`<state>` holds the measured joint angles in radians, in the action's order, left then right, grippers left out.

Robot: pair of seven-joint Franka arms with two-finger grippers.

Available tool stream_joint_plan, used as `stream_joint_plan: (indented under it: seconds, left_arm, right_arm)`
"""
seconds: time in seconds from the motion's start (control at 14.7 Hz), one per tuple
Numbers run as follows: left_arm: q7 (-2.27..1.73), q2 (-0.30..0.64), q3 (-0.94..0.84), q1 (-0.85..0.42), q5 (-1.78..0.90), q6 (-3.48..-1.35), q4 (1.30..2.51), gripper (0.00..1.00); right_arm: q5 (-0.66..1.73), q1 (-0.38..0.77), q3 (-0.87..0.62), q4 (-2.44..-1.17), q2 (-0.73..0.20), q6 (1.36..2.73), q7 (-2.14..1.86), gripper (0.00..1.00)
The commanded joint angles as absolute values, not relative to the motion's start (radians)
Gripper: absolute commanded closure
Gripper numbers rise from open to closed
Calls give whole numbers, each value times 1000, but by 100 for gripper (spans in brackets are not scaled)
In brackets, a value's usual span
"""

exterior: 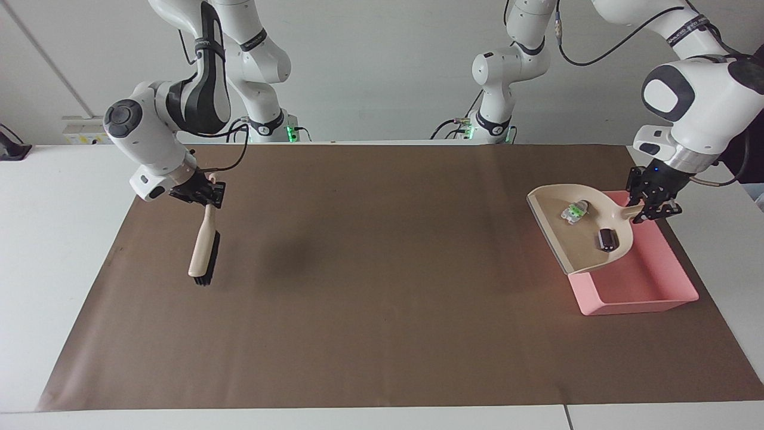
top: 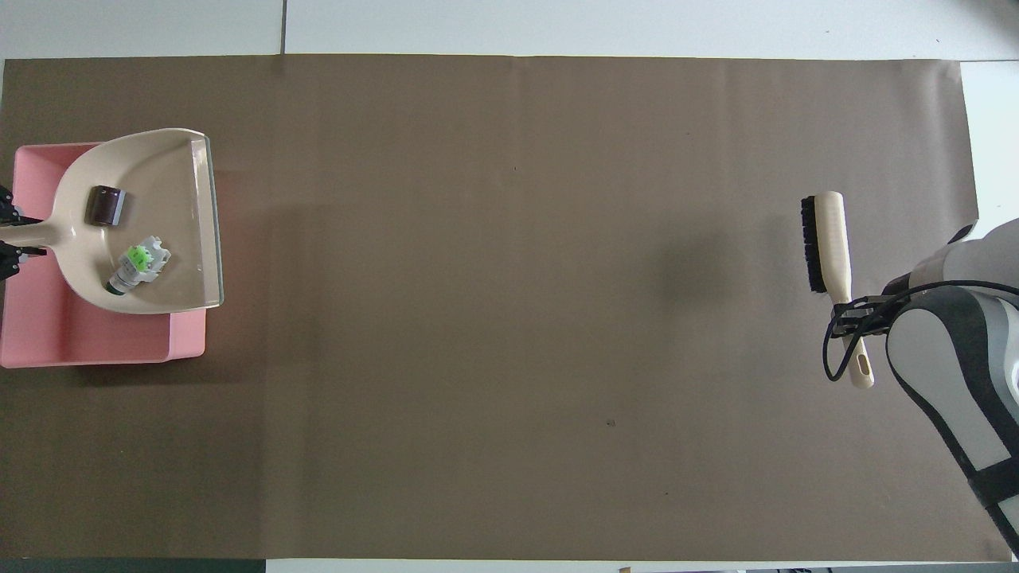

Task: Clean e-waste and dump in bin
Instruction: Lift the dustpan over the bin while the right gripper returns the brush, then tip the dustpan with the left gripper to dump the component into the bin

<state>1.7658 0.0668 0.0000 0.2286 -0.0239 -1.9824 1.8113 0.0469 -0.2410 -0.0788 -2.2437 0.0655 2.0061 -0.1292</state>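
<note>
Two scraps (exterior: 588,224) in level dustpan (exterior: 582,251) over bin (exterior: 650,286).

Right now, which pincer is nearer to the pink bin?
Left. The left pincer holds the dustpan over the bin; the right pincer holds the brush at the right arm's end of the table.

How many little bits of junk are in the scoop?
2. The white and green scrap lies in the dustpan, nearer the robots; the dark block lies beside it. The left gripper holds the dustpan over the pink bin. None seem hidden.
</note>
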Motion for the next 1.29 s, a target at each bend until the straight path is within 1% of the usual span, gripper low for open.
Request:
stream_joint_plan:
  seconds: [0.0,0.14,0.27,0.34,0.41,0.61,0.82,0.95,1.09,1.23]
  left_arm:
    - [1860,129,15,271,-45,-1953,1717,100]
    - [1906,176,72,284,4,-1959,1651,100]
    - [1994,204,83,285,56,-1976,1638,100]
    - [2000,207,84,285,108,-2005,1635,100]
    - [1990,207,84,284,162,-2035,1643,100]
    - [1912,206,84,262,279,-2046,1658,100]
    - [1781,193,84,204,455,-2045,1696,100]
    - [1720,186,84,157,566,-2026,1716,100]
    - [1717,178,83,114,679,-1984,1724,100]
    - [1717,170,84,86,701,-1939,1710,100]
  right_arm:
    - [32,-285,-97,-2328,118,2046,-153,100]
    - [32,-287,-97,-2356,126,2069,-155,100]
    - [34,-316,-97,-2365,132,2074,-201,100]
    - [32,-333,-97,-2370,120,2085,-228,100]
    - [32,-350,-97,-2381,112,2114,-251,100]
    - [34,-347,-97,-2391,113,2129,-253,100]
    - [32,-344,-97,-2402,110,2141,-252,99]
    - [34,-342,-98,-2408,110,2149,-250,99]
    - [32,-344,-98,-2430,113,2186,-255,98]
    - [34,-344,-98,-2437,117,2191,-259,95]
